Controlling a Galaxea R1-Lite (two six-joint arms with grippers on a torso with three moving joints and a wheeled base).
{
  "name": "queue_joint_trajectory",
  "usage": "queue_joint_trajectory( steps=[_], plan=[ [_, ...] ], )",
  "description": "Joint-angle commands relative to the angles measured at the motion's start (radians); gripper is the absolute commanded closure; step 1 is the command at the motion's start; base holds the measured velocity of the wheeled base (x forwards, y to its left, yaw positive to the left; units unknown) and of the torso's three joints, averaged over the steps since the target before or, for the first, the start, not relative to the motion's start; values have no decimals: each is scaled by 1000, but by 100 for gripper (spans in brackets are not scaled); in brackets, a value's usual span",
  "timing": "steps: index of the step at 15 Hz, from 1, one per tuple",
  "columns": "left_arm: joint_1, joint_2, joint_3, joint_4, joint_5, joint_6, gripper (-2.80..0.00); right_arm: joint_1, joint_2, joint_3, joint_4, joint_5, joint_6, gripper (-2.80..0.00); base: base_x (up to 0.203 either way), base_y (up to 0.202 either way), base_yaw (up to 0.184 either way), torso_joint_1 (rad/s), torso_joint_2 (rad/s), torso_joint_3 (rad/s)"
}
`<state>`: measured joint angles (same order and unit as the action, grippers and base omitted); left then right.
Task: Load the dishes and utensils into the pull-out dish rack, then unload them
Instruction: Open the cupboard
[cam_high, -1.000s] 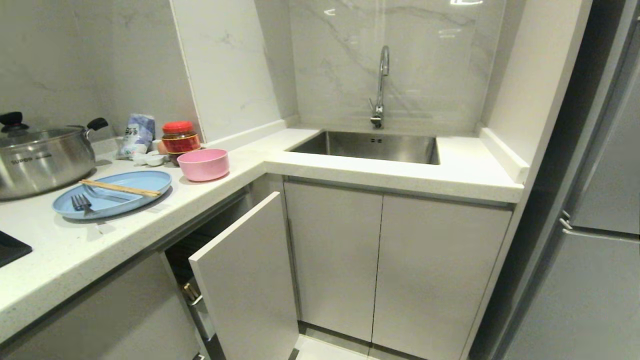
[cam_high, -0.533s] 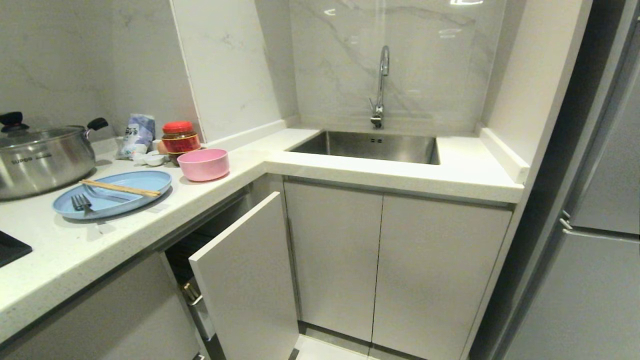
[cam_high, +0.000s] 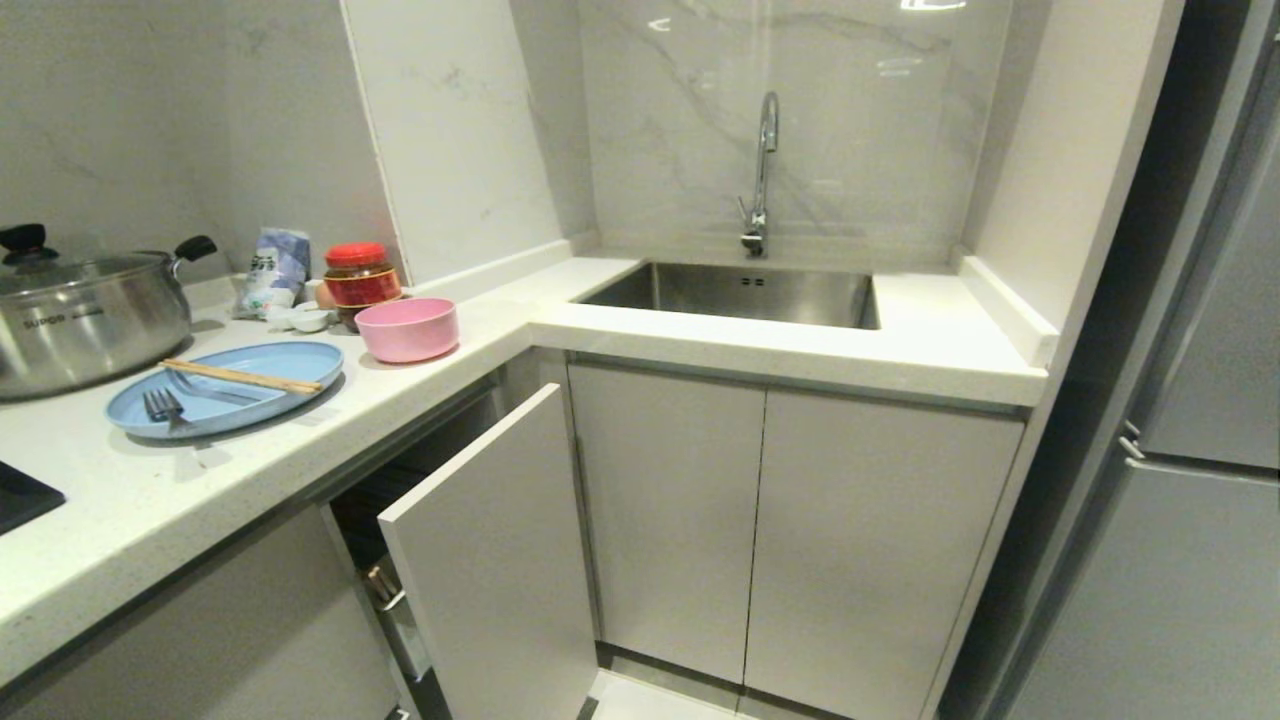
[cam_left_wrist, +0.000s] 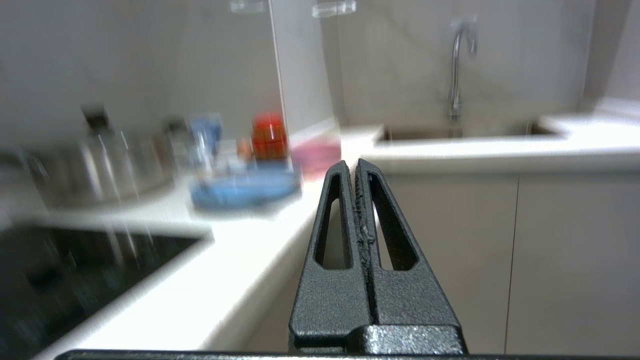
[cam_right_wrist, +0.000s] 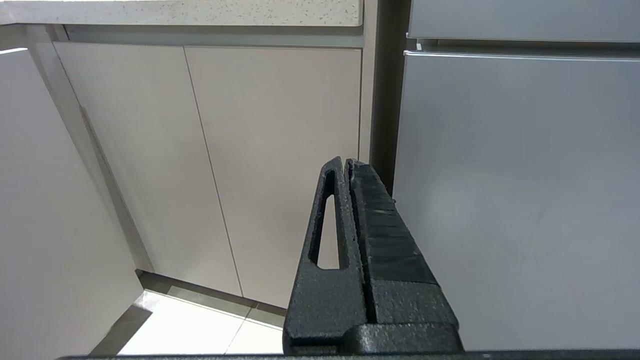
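Nothing is loaded yet: beyond the left tool (cam_left_wrist: 355, 165), pressed together and empty, the blue plate (cam_high: 225, 385) bearing chopsticks (cam_high: 240, 376) and fork (cam_high: 165, 403) and the pink bowl (cam_high: 407, 328) are seen on the surface (cam_high: 300, 440), with the pull-out rack (cam_high: 385, 590) barely drawn out below.

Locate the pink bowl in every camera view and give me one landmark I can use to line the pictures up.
Head view: the pink bowl sits on the counter left of the sink, beside the blue plate.
Left wrist view: the bowl shows blurred, just beyond the tips of the shut left hand.
Right wrist view: not in it; only cabinet doors and the shut right hand.
Shared landmark: the faucet, in the head and left wrist views.
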<state>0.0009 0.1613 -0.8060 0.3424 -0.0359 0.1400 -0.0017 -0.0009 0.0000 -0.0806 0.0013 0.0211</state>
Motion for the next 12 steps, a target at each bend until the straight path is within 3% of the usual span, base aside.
queue_joint_trajectory(
  steps=[1,5,9,12],
  plan=[
    [-9,235,-208,19,-2,10,0,0,-1,26,-1,0,0,0,0,0,0,0,0,0],
    [-38,518,-409,31,-4,38,0,0,-1,26,-1,0,0,0,0,0,0,0,0,0],
    [-75,753,-425,12,-9,28,0,0,-1,26,-1,0,0,0,0,0,0,0,0,0],
    [-177,885,-387,19,-4,15,0,0,-1,26,-1,0,0,0,0,0,0,0,0,0]
  ],
)
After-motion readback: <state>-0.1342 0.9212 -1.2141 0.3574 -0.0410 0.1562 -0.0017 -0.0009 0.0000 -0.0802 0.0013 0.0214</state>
